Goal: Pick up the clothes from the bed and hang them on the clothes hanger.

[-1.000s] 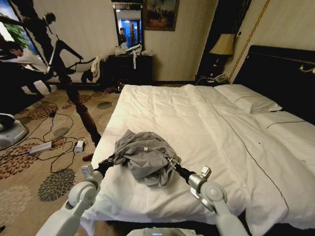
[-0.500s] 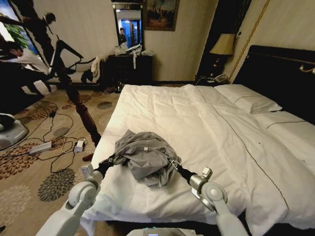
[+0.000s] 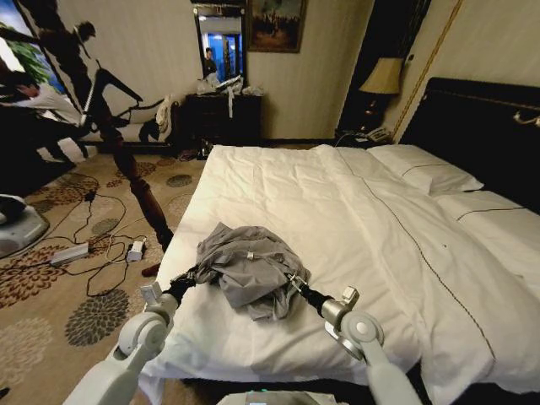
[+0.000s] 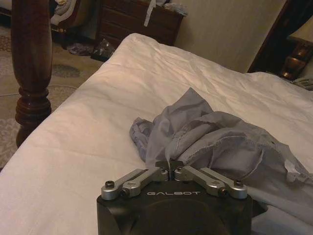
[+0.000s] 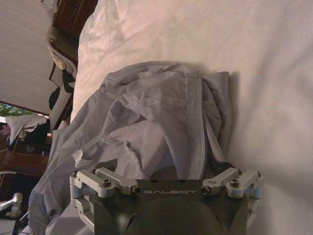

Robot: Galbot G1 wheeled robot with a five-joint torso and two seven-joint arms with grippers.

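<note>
The clothes (image 3: 250, 271), a crumpled light grey shirt, lie on the white bed (image 3: 337, 211) near its front left corner. My left gripper (image 3: 187, 277) is at the shirt's left edge. In the left wrist view this left gripper (image 4: 169, 165) is shut, pinching a fold of the clothes (image 4: 205, 137). At the shirt's right edge is my right gripper (image 3: 295, 287). Seen from its own wrist, the right gripper (image 5: 170, 178) has its jaws spread wide, and the clothes (image 5: 146, 127) lie bunched between them. The clothes hanger hangs on the coat stand at the left.
A dark turned wooden coat stand (image 3: 135, 181) rises from the carpet left of the bed. Cables and a power strip (image 3: 72, 251) lie on the floor. A dark dresser (image 3: 224, 118) stands at the back, with pillows (image 3: 422, 169) and a dark headboard (image 3: 481, 126) on the right.
My right arm has edged slightly to the left, toward the shirt. The shirt and the left gripper sit where they were.
</note>
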